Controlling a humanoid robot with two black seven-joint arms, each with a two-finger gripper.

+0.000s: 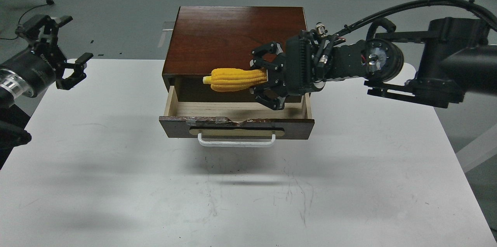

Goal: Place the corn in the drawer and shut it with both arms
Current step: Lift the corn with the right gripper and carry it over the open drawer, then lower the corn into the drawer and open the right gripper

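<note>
Corn is the thing you are moving, but read the scene from your left edge first: your left tool [72, 43] hangs at the far left above the corner of the white bench [116, 185], its two fingers spread wide with nothing between them, well apart from the cabinet. That looks like a waiting pose, kept clear so the carrying arm has the whole opening to itself, yet close enough to help with the closing push later. Moving right, the small dark wooden cabinet [233, 33] sits at the far middle of the bench, and its drawer [237, 127] is pulled out toward you, showing pale wood inside and the white bar handle [237, 142] on its chipped front. It stands open so that something can be dropped in from above. The corn [235, 79] is held lying sideways above the back of the open drawer, its thick end pointing left and its narrow tip clamped in your right tool [268, 80], whose fingers are closed around that end. Gripping one end leaves most of the cob free and lined up along the drawer's width, which should let it settle flat. Whether the cob is already below the cabinet top's edge you cannot tell from this view. Your right arm [427, 68] reaches in from the right, roughly level, to keep the cob horizontal.
</note>
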